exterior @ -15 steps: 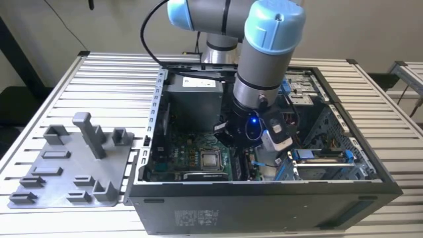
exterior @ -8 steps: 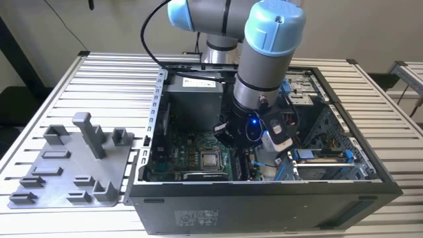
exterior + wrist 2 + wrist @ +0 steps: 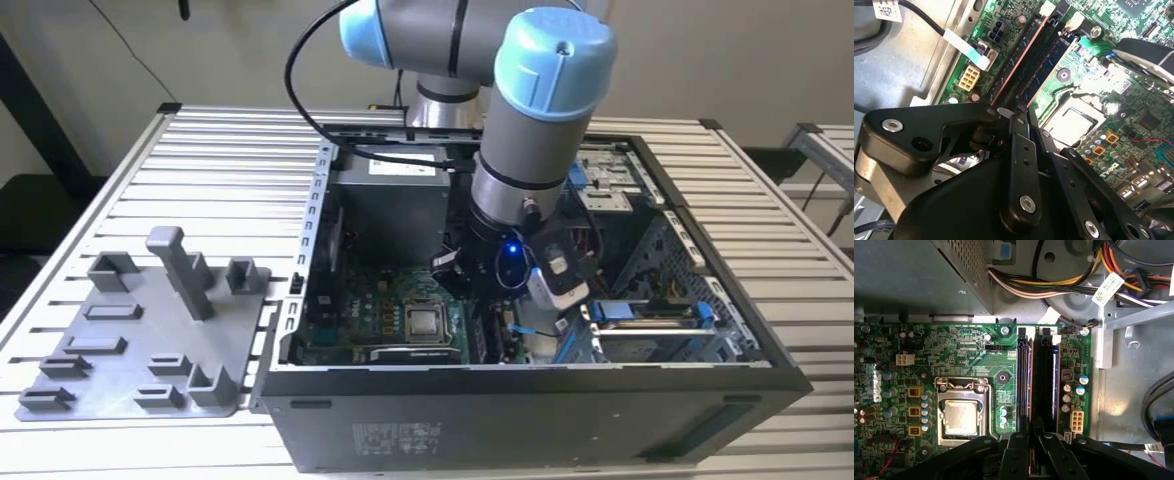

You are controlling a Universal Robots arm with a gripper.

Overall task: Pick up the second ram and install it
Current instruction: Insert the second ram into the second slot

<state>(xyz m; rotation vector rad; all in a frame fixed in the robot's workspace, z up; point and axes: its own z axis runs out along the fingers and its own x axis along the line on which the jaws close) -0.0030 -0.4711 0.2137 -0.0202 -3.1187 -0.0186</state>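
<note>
My gripper point(image 3: 1031, 439) reaches down inside the open computer case point(image 3: 534, 400), over the memory slots beside the processor socket point(image 3: 960, 416). The second ram point(image 3: 1026, 385) is a long dark stick with a copper edge, lying along the slot nearer the socket. Its near end runs in between my fingertips point(image 3: 1021, 117), which are closed narrowly on it. In the second wrist view the same ram point(image 3: 1050, 65) stretches away from my gripper point(image 3: 1026, 111). Another dark stick point(image 3: 1046, 385) sits in the neighbouring slot. In the exterior view my gripper point(image 3: 491, 300) is low over the motherboard.
A grey plastic tray point(image 3: 134, 340) with upright posts lies on the slatted table at the exterior view's left. The power supply point(image 3: 387, 190) and a cable bundle point(image 3: 1064, 287) crowd the space beyond the slots. Drive bays point(image 3: 654, 320) stand at the exterior view's right.
</note>
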